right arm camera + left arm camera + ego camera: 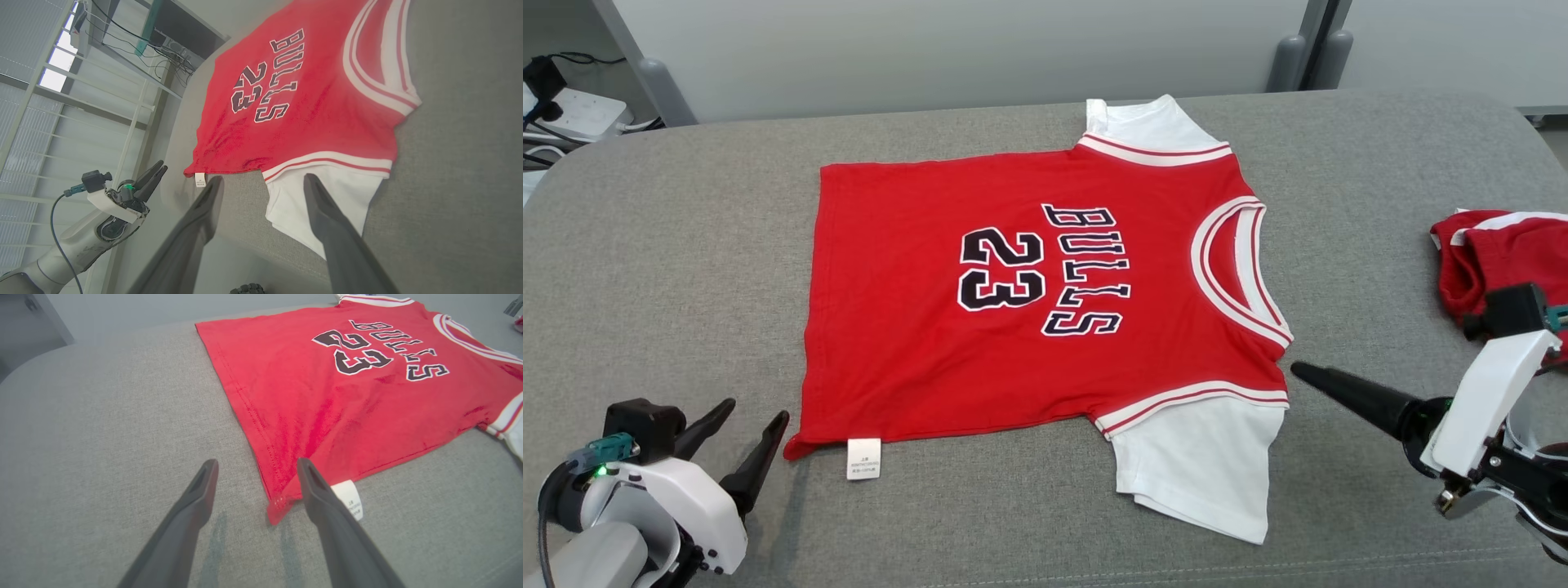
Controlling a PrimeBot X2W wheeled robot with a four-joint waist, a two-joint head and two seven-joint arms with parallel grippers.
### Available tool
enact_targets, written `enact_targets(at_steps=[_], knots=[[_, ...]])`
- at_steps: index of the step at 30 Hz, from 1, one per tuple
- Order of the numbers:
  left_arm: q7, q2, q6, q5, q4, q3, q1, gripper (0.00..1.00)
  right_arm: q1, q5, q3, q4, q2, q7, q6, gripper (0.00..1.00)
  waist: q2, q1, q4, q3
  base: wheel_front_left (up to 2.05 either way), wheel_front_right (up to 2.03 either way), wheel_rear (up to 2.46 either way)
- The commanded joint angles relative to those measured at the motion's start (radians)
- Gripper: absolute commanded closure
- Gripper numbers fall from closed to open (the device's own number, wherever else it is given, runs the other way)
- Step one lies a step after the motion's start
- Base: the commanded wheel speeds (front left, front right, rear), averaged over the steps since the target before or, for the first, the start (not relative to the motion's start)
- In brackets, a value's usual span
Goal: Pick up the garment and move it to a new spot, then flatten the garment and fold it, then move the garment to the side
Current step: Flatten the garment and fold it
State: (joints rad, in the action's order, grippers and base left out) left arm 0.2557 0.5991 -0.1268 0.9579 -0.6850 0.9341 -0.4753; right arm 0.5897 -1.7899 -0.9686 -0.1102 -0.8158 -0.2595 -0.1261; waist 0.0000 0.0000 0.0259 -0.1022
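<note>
Print on the care label (pixel 863 458) is unreadably small; a second red garment (pixel 1499 249) runs off the edge.

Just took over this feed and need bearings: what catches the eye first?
A red BULLS 23 jersey lies spread flat in the middle of the grey cushion. A second red garment sits bunched at its right end. The left gripper stands open at the jersey's tagged hem corner, the right gripper open by its near white sleeve.

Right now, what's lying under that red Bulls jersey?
The jersey lies flat on the grey padded surface, which shows all round it. Anything beneath the cloth is covered; a white label pokes out at its hem.
</note>
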Motion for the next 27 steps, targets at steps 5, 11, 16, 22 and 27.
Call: enact_targets(at_steps=[5, 11, 16, 22, 27], knots=[[0.006, 0.009, 0.004, -0.081, 0.032, -0.173, 0.0, 0.0, -0.013, 0.156, 0.045, -0.067, 0.03, 0.237, -0.005, 0.0, 0.0, 0.0, -0.012, 0.018, 0.0, 0.0, 0.0], [0.006, -0.035, 0.02, -0.161, 0.082, -0.317, 0.076, 0.0, -0.015, 0.305, 0.057, -0.189, 0.095, 0.447, -0.005, 0.0, 0.0, 0.0, -0.015, 0.036, 0.0, 0.0, 0.0], [0.006, -0.081, 0.044, -0.235, 0.14, -0.44, 0.142, 0.0, -0.01, 0.45, 0.092, -0.302, 0.155, 0.515, -0.005, 0.0, 0.0, 0.0, -0.014, 0.051, 0.0, 0.0, 0.0], [0.006, -0.15, 0.07, -0.324, 0.21, -0.57, 0.223, 0.0, -0.052, 0.708, 0.288, -0.386, 0.263, 0.521, -0.005, 0.0, 0.0, 0.0, -0.01, 0.063, 0.0, 0.0, 0.0], [0.006, -0.197, 0.081, -0.376, 0.25, -0.649, 0.27, 0.0, -0.119, 0.894, 0.458, -0.395, 0.344, 0.521, -0.005, 0.0, 0.0, 0.0, -0.01, 0.07, 0.0, 0.0, 0.0]])
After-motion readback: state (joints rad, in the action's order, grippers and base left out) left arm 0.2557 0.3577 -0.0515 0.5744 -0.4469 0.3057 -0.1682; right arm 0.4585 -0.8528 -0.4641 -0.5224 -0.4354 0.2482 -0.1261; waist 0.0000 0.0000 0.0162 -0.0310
